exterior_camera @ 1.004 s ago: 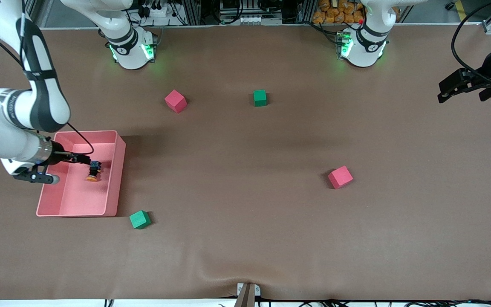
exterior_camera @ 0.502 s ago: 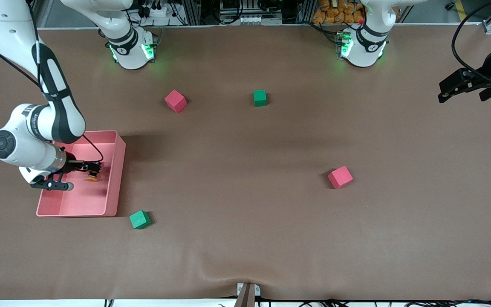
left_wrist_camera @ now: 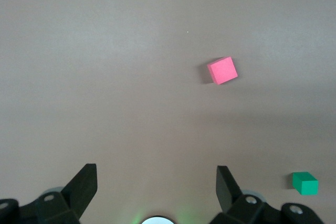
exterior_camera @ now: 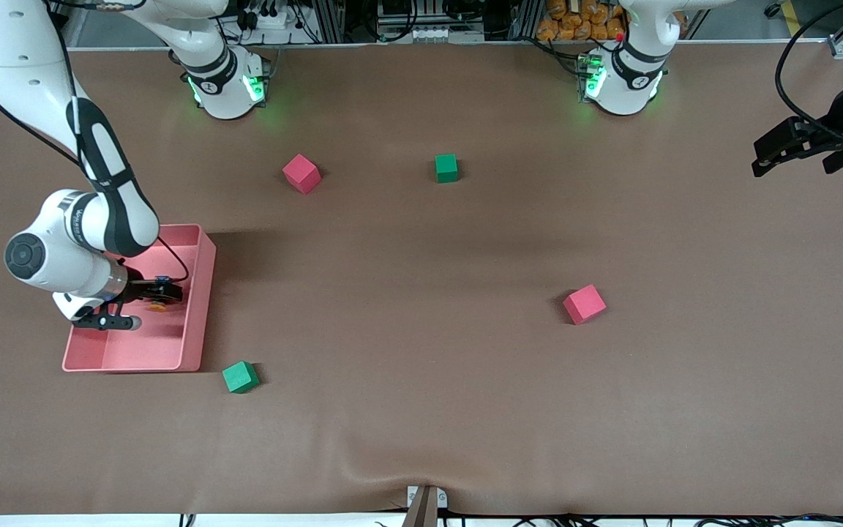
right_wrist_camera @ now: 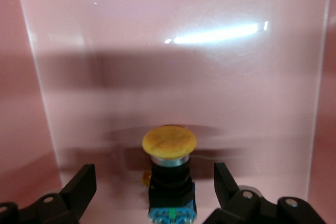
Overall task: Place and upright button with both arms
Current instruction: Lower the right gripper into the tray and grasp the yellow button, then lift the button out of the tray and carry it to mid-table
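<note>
Right gripper (right_wrist_camera: 152, 192): reached into the pink tray (exterior_camera: 202, 293) at the right arm's end of the table, low over the tray floor. Fingers spread wide, one on each side of the button (right_wrist_camera: 169, 174) and apart from it; nothing gripped.

Button: lay on its side on the tray floor, in the gap between the right gripper's fingers. Round orange cap pointed away from the gripper's wrist, black body next, bluish end closest to the wrist. In the front view only a sliver of the orange cap (exterior_camera: 159, 307) showed under the gripper's finger and a bit of the bluish end above it.

Left gripper (exterior_camera: 791, 150): hung in the air at the left arm's end of the table, over bare tabletop; arm waiting. Fingers (left_wrist_camera: 84, 184) spread wide, nothing between them.

Pink tray: rectangular, open-topped, walls upright; held the button and the right gripper's fingertips.

Cubes, four, all on the table (exterior_camera: 421, 410) and well apart from both grippers:
- green cube (exterior_camera: 240, 377), just outside the tray's corner, the closest cube to the right gripper;
- pink cube (exterior_camera: 301, 173), toward the right arm's base;
- green cube (exterior_camera: 446, 167), between the two bases;
- pink cube (exterior_camera: 584, 304), the closest cube to the left gripper, seen below it in the left wrist view (left_wrist_camera: 222, 70).
</note>
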